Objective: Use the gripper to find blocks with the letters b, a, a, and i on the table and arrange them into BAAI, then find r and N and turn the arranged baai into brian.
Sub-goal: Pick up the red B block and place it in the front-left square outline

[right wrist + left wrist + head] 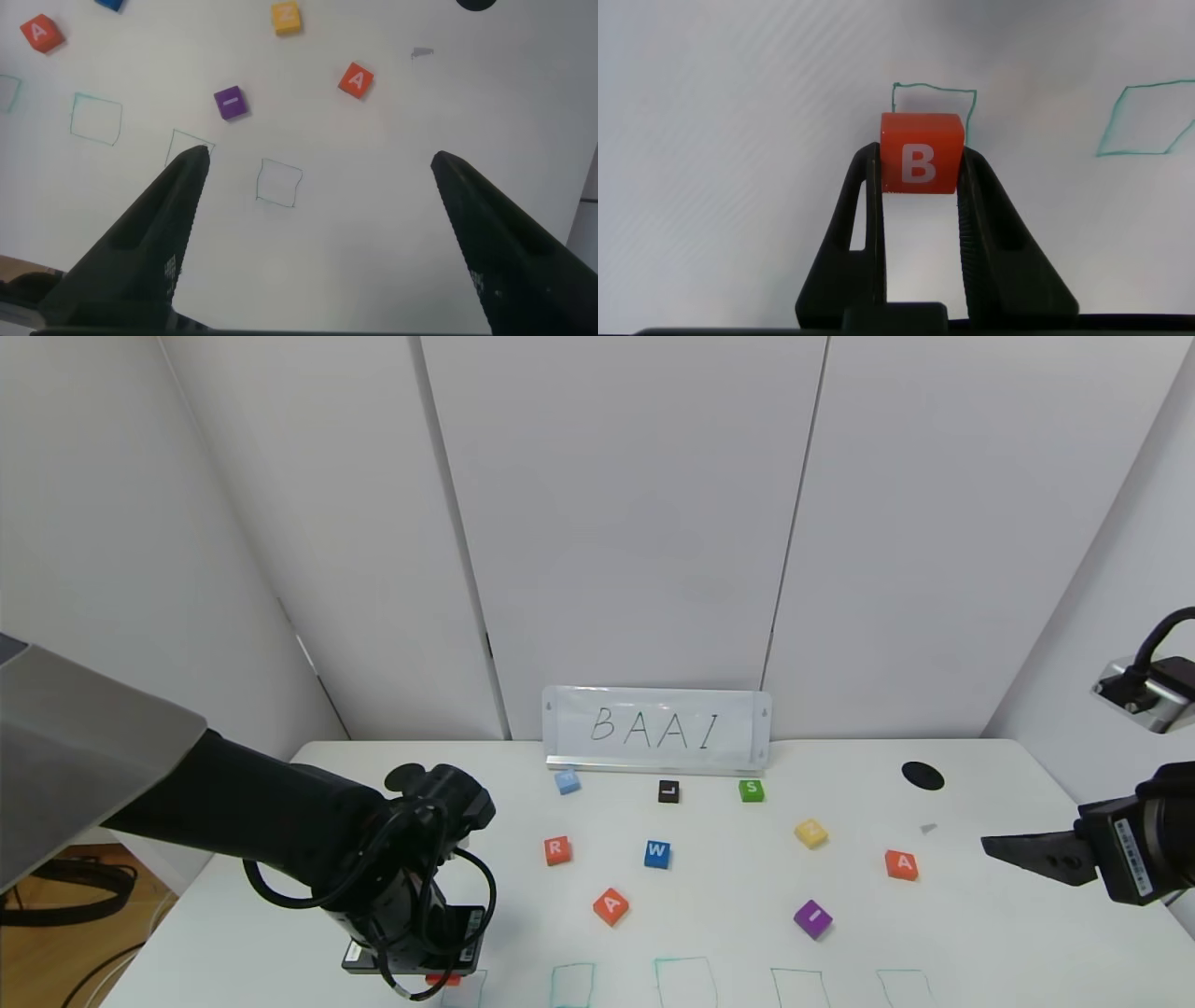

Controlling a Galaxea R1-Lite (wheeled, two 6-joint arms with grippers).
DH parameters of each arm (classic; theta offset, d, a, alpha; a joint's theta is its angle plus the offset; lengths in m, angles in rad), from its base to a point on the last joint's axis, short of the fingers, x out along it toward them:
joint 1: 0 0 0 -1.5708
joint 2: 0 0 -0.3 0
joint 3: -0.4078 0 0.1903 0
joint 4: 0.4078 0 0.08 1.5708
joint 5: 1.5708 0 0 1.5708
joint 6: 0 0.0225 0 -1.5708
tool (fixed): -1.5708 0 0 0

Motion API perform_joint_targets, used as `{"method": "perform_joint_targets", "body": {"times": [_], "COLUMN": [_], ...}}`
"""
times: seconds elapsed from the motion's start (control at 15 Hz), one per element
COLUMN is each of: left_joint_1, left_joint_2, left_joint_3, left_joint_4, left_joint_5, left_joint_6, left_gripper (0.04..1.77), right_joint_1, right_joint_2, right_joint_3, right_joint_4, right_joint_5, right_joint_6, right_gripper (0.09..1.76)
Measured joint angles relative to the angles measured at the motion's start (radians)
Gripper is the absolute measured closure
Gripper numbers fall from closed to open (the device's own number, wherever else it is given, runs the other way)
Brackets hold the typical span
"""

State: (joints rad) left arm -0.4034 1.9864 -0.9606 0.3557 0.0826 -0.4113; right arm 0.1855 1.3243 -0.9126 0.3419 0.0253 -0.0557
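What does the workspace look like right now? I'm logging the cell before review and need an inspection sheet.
Surface: white table with green hand-drawn rectangles along the near edge and a black round hole.
Job's things: orange-red B cube in the left gripper; orange-red A cubes, purple I cube and orange-red R cube loose on the table.
Clutter: blue W cube, yellow cube, black L cube, green S cube, light-blue cube.
Grippers: left gripper shut on the B cube over the leftmost rectangle; right gripper open, above the table's right side.
Cables: black loops on the left arm.
Surroundings: whiteboard sign reading BAAI, white wall panels.
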Motion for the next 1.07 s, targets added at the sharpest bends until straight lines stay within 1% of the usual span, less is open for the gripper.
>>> {"method": "perform_joint_targets", "body": {"times": [0.33, 0.47, 0.8, 1.07], "left_joint_1": [-0.017, -0.020, -0.040, -0.041], "left_joint_2": [0.008, 0.024, 0.050, 0.057], "left_joint_3": [0.074, 0.088, 0.090, 0.089], "left_joint_4": [-0.105, -0.142, -0.150, -0.151], "left_joint_5": [0.002, 0.005, 0.019, 0.020], "left_joint_6": [0.002, 0.003, 0.001, 0.001], "left_gripper": [1.30, 1.30, 1.30, 1.30], "right_joint_1": [-0.001, -0.001, -0.001, -0.001], "right_joint_2": [-0.001, -0.001, -0.003, -0.003], "right_joint_3": [0.000, 0.001, 0.001, 0.004], "right_joint_4": [0.000, 0.000, -0.001, -0.001], "right_joint_5": [0.000, 0.000, 0.000, 0.000], "right_joint_6": [0.000, 0.000, -0.003, -0.007], "right_gripper": [0.14, 0.14, 0.14, 0.14]}}
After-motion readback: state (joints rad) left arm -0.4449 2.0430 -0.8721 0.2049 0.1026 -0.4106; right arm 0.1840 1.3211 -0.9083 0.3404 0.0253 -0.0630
